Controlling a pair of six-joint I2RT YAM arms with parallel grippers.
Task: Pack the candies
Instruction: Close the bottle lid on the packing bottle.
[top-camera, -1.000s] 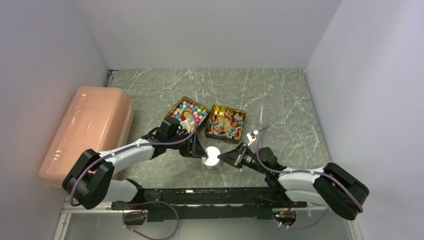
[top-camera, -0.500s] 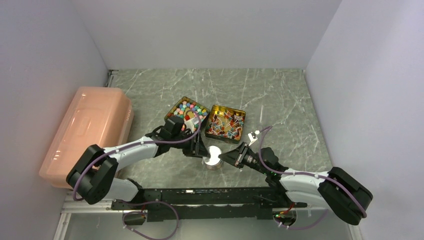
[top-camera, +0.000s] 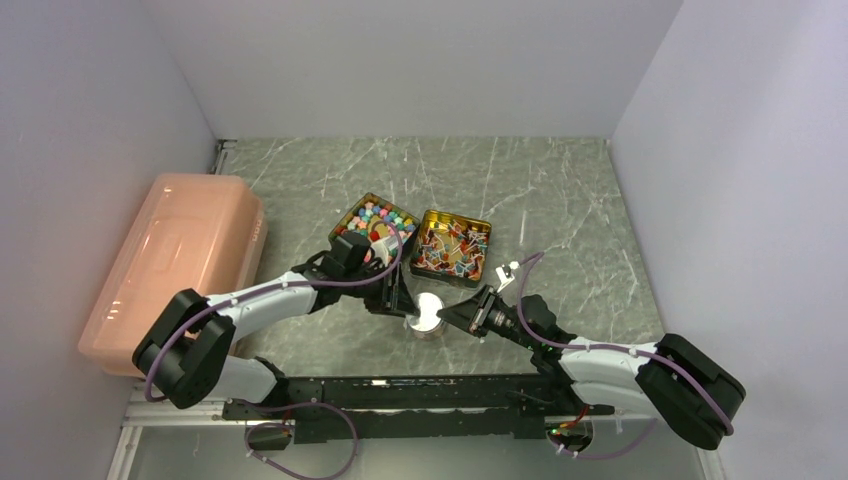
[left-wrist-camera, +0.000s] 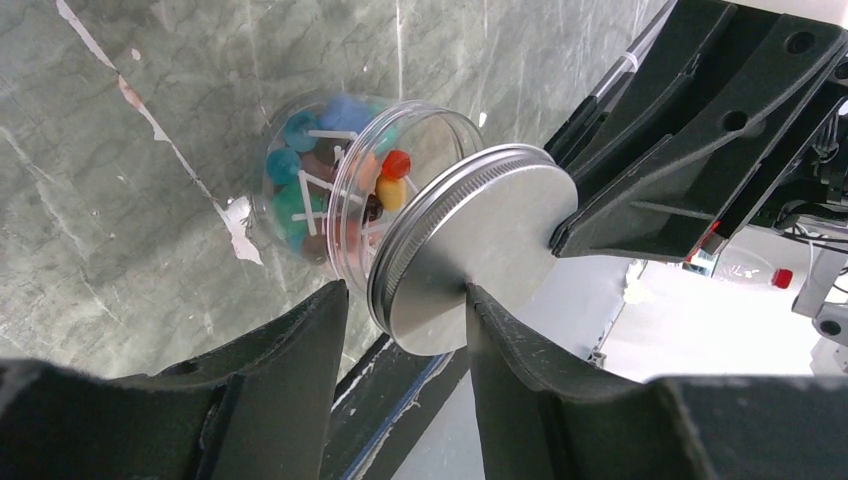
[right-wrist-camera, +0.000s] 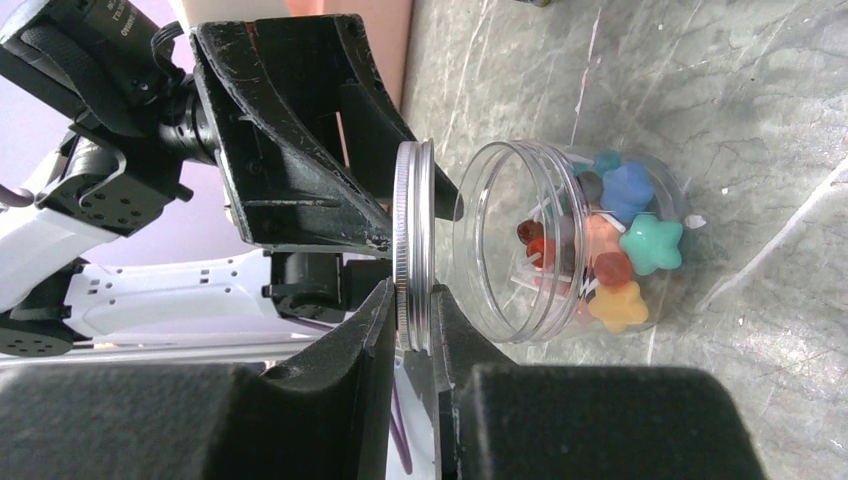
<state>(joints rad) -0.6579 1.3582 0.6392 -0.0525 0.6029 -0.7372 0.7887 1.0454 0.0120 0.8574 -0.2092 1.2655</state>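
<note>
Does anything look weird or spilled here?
I see nothing spilled. Only the silver lid looks odd: the right gripper pinches it by its rim, just off the mouth of the open jar of candies, not screwed on.

The left gripper (top-camera: 403, 303) has crept a touch toward the bench's right edge, its wrist rolled over. The right gripper (top-camera: 448, 316) and the lid (top-camera: 429, 309) have drifted slightly rightward too.

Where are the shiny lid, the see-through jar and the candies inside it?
shiny lid (left-wrist-camera: 480, 240): left wrist view, its flat top
jar (right-wrist-camera: 540, 165): right wrist view, its clear neck
candies (right-wrist-camera: 650, 245): right wrist view, the green star one
</note>
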